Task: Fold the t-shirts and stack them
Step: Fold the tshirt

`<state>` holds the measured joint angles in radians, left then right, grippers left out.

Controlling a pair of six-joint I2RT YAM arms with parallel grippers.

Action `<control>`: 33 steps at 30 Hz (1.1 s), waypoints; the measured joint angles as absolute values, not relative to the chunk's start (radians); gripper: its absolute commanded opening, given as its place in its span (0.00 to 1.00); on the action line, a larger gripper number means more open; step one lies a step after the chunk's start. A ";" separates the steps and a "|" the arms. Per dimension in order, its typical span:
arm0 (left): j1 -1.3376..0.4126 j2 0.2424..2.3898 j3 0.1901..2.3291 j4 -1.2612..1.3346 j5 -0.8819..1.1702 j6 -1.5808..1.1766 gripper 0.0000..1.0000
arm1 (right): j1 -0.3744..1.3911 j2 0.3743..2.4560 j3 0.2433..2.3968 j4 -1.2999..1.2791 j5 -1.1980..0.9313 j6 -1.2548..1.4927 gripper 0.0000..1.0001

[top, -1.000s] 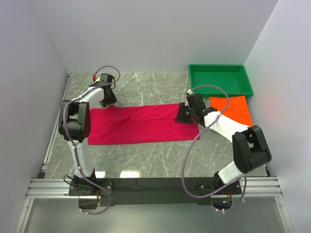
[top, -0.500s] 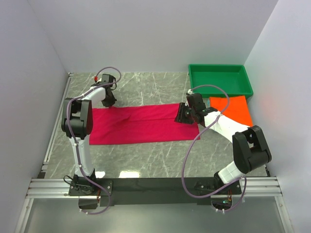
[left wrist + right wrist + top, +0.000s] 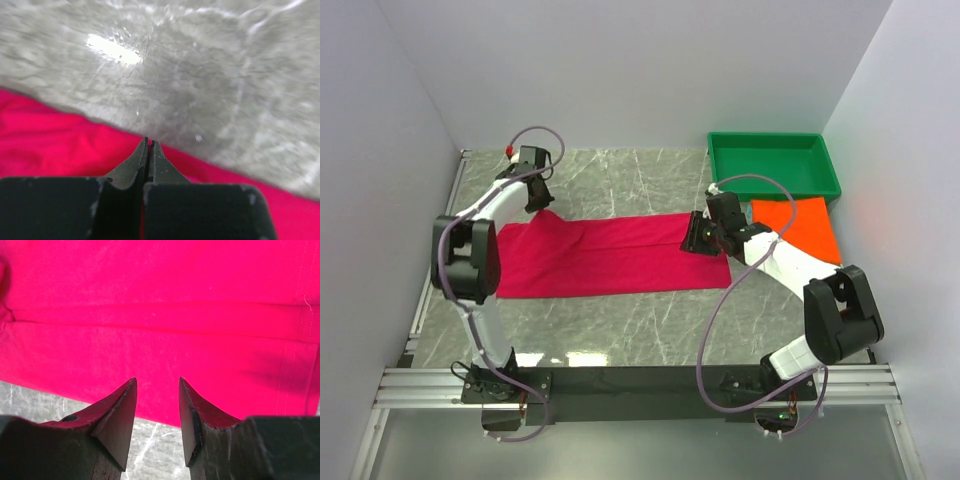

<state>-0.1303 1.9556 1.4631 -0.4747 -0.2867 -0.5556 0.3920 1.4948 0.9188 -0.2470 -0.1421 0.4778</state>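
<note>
Left hand [image 3: 148, 145] has closed on crimson-pink t-shirt [image 3: 620, 255], lifting its corner

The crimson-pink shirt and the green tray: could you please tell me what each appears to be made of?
Crimson-pink shirt: soft matte cloth, probably knit. It lies limp, with folds and a stitched seam.
Green tray: likely moulded plastic, with rigid raised walls, smooth uniform colour and a faint sheen.

Table [image 3: 620, 325] front seemingly free; tray [image 3: 775, 165] right.
</note>
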 measured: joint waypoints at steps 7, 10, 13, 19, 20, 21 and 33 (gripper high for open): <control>-0.130 1.792 1.366 -0.434 -0.273 -0.533 0.01 | 0.392 1.464 0.893 -0.249 -0.144 0.479 0.46; -0.131 1.767 1.312 -0.425 -0.253 -0.530 0.01 | 0.392 1.457 0.886 -0.247 -0.154 0.481 0.45; -0.131 1.742 1.254 -0.426 -0.248 -0.524 0.01 | 0.392 1.455 0.880 -0.240 -0.193 0.486 0.45; -0.131 1.703 1.207 -0.413 -0.249 -0.506 0.01 | 0.403 1.466 0.883 -0.159 -0.312 0.528 0.45; -0.131 1.698 1.204 -0.405 -0.247 -0.505 0.01 | 0.410 1.477 0.888 -0.141 -0.328 0.534 0.45; -0.131 1.691 1.199 -0.400 -0.246 -0.505 0.01 | 0.419 1.488 0.895 -0.129 -0.342 0.541 0.45; -0.131 1.485 0.920 -0.371 -0.233 -0.572 0.01 | 0.456 1.517 0.910 -0.075 -0.400 0.561 0.44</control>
